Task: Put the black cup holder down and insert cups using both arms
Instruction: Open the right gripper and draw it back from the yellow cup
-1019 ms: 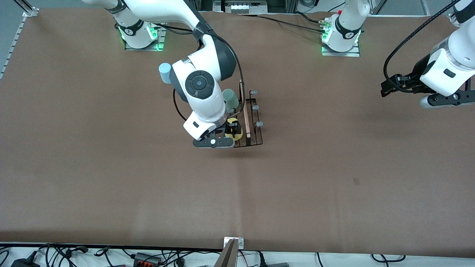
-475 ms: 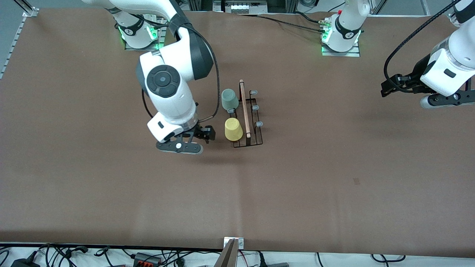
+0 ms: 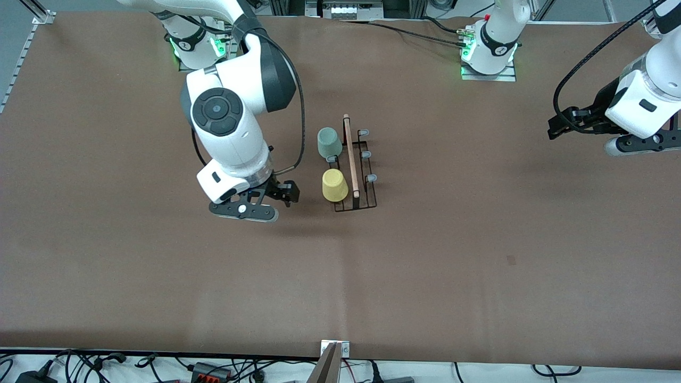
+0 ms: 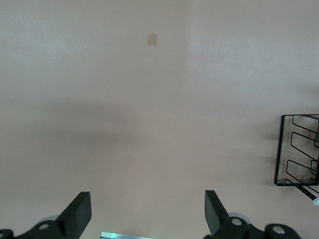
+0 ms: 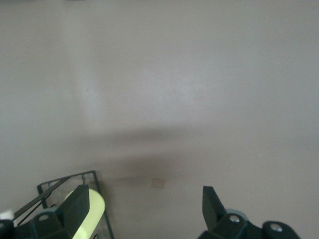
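The black cup holder [image 3: 363,183] stands mid-table with its wooden rod [image 3: 351,157] on top. A sage green cup [image 3: 329,143] and a yellow cup [image 3: 334,185] sit upside down on its prongs, on the side toward the right arm's end. Four grey-capped prongs [image 3: 366,154] stand bare. The light blue cup is hidden. My right gripper [image 3: 290,192] is open and empty over bare table beside the yellow cup; its wrist view shows the gripper [image 5: 143,206], the cup [image 5: 94,215] and the holder [image 5: 70,181]. My left gripper [image 3: 554,127] is open and empty; that arm waits at its end of the table.
The left wrist view shows the left gripper [image 4: 146,211] over bare table, with the holder's edge [image 4: 294,149] off to one side. A small dark patch [image 3: 511,259] marks the brown table. Cables lie along the table's near edge [image 3: 213,367].
My right gripper has let go of the yellow cup on the holder and drawn away toward the right arm's end. The arm now covers the spot where the blue cup stood. The left arm barely moved.
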